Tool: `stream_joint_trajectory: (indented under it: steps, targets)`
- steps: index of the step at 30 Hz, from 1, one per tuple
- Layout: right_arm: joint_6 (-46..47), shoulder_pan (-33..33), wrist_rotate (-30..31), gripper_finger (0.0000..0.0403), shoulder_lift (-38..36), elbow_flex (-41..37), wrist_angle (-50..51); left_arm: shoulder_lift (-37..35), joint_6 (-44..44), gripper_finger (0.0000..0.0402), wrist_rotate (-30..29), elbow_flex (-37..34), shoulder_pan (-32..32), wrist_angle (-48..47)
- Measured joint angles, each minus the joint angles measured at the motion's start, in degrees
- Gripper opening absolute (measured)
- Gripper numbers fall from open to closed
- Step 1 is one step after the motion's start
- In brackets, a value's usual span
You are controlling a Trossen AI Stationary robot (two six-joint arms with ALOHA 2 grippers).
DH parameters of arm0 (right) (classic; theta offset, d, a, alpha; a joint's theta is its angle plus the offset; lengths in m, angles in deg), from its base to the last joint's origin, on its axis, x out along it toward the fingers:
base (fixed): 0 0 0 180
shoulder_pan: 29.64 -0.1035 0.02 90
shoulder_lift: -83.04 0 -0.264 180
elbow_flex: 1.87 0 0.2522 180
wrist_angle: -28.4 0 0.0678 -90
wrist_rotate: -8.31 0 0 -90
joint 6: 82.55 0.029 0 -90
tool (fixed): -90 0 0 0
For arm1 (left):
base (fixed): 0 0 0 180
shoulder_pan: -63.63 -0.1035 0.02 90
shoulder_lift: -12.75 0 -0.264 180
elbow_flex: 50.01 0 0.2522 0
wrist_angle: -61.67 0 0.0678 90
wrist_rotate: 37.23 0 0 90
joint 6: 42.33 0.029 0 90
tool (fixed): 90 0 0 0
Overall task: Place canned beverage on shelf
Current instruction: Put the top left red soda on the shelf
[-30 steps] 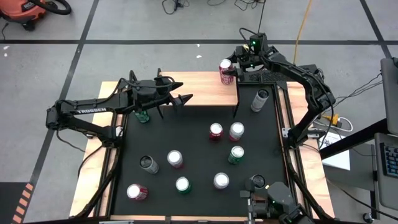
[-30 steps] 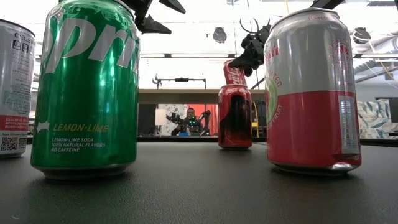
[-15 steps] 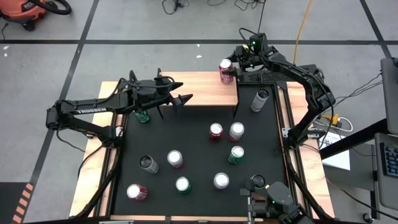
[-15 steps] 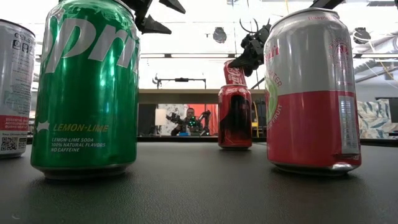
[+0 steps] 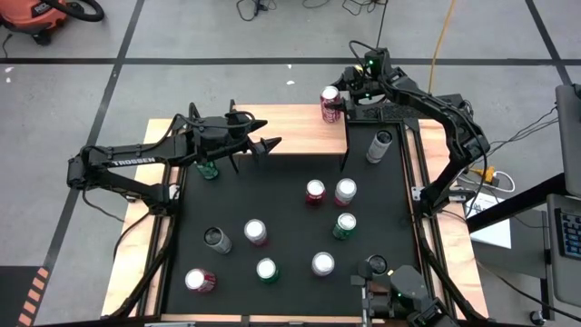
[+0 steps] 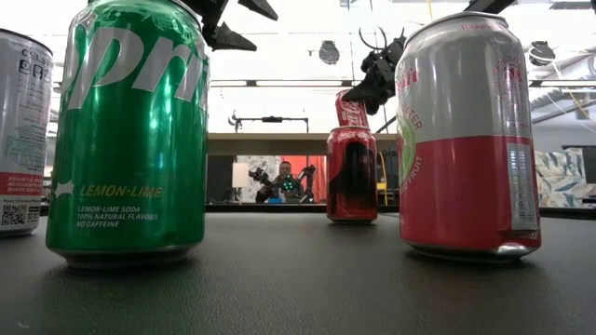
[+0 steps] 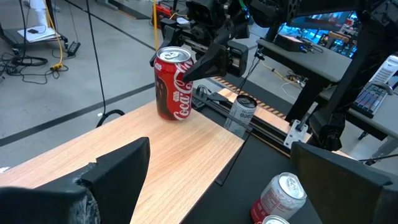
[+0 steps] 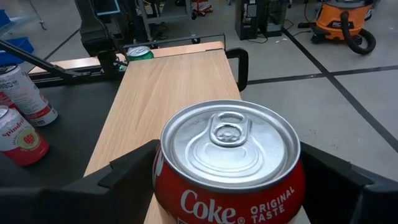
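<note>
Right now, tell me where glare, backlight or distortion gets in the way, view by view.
Low view: bright background washes out the upper picture, leaving both grippers as silhouettes; the near green can looms oversized. High view: even light, soft shadows on the shelf. Right wrist view: the Coke can lid shows mild sheen, right gripper fingers dark beside it. Left wrist view: left gripper fingers loom large, nearly black.

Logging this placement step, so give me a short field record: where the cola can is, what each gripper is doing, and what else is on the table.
cola can: upright on the shelf, at its right end
right gripper: open, fingers either side of the cola can
left gripper: open, above the shelf's left part, empty
table: other cans standing
</note>
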Motion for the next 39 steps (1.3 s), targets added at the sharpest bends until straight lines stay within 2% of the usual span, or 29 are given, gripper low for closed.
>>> stream_joint_trajectory:
  steps: [29, 39]
  targets:
    - [1.18, 0.02, -1.46, 0.0316, 0.13, 0.0, 2.1, 0.0, -0.09, 0.0389, 0.0, 0.0, 0.0, 0.0]
    - [1.36, 0.02, -1.42, 0.0363, 0.15, -0.07, 1.51, 0.0, -0.09, 0.0389, 0.0, 0.0, 0.0, 0.0]
